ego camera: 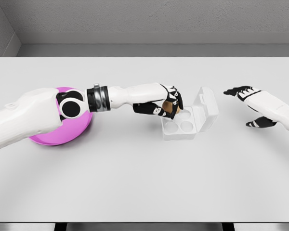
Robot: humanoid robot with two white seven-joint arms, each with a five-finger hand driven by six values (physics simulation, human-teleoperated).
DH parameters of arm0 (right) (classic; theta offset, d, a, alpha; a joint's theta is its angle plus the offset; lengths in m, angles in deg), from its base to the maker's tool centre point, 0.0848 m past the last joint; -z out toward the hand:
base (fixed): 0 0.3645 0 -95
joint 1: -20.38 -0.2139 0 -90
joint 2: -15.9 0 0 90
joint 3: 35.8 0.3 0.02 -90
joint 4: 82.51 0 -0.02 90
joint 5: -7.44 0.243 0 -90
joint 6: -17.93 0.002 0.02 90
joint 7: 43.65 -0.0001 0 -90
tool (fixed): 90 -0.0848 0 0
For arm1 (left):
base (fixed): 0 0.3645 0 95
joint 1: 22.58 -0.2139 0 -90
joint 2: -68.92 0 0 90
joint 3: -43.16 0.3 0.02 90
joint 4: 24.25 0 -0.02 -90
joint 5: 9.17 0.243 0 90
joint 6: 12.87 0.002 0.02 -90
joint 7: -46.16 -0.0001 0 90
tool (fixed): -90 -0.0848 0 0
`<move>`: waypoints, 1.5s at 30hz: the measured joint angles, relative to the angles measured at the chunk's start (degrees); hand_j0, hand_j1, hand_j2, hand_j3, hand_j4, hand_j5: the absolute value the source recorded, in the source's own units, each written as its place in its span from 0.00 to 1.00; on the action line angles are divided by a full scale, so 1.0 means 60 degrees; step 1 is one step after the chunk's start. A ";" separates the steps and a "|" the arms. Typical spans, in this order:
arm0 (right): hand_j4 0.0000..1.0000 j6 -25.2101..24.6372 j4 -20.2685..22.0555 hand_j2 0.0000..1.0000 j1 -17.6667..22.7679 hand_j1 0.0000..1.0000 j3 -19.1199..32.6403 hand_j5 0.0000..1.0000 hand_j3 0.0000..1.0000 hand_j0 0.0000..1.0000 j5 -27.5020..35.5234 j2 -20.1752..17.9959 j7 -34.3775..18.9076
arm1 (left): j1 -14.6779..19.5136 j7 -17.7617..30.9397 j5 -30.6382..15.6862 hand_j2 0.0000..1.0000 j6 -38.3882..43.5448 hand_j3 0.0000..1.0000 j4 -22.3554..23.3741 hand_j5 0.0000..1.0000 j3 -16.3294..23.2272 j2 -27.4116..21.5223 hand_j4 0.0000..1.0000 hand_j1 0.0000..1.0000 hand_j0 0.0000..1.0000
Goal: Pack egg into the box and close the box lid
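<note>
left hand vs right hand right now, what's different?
The left hand is curled around a brown egg at the open egg box; the right hand holds nothing, fingers spread. The left sits at the box's left edge, the right hovers apart to the box's right. Both are white with black joints.

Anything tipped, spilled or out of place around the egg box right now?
Nothing stands out. The white egg box sits flat on the table with its lid open and upright. The left hand holds the egg at the box's rear-left corner. The right hand hovers open, clear of the box.
</note>
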 measured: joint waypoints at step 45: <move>1.00 0.0000 0.0000 1.00 -0.0015 1.00 -0.0100 1.00 1.00 1.00 -0.0015 0.0056 0.0000 | -0.0674 -0.0001 -0.1871 0.27 0.0002 0.27 -0.0053 0.27 0.0020 0.0081 0.27 0.27 0.27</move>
